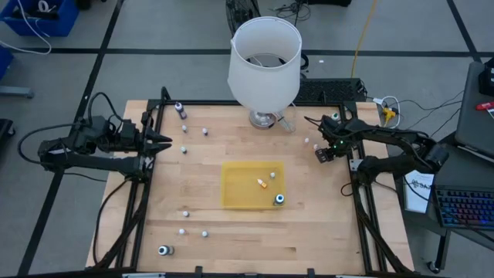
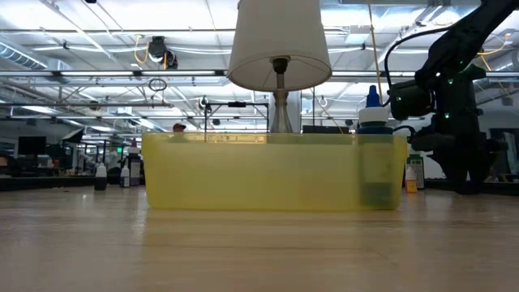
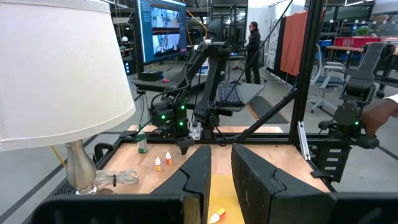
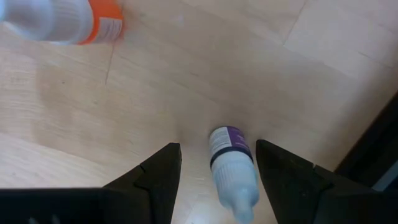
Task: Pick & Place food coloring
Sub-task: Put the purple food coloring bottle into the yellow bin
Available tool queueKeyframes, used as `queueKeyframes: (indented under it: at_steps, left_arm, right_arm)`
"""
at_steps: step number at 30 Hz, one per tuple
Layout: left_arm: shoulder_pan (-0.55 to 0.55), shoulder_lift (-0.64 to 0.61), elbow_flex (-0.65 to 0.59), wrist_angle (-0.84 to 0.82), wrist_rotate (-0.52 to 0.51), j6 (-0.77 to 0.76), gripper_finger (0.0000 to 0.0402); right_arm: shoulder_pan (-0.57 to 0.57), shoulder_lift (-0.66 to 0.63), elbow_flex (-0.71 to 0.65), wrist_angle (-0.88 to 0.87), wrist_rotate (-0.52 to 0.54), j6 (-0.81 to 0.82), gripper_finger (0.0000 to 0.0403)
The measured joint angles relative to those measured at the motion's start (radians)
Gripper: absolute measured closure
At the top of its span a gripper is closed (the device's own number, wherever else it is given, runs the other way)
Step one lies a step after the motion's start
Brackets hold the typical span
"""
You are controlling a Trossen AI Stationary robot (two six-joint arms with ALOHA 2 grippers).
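Right hand (image 4: 211,171) open astride seemingly upright purple-labelled bottle (image 4: 231,163).

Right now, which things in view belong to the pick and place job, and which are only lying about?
Job:
- purple-label bottle between the open right gripper fingers
- orange-label bottle nearby
- yellow tray holding a few small bottles
- loose bottles on the table

Lying about:
- lamp
- left gripper, slightly open, waiting at the table's left edge
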Motion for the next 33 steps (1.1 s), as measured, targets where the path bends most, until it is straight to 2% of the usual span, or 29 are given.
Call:
queueKeyframes:
  at_steps: [12,22,33]
  left_arm:
    - [0.0,0.0,0.0,0.0,0.0,0.0,0.0334]
    - [0.0,0.0,0.0,0.0,0.0,0.0,0.0334]
    - [0.0,0.0,0.0,0.0,0.0,0.0,0.0334]
  right_arm:
    - [0.0,0.0,0.0,0.048,0.025,0.0,0.0208]
    - [0.0,-0.003,0.001,0.008,0.023,0.004,0.025]
    - [0.0,-0.003,0.001,0.011,0.021,0.001,0.0255]
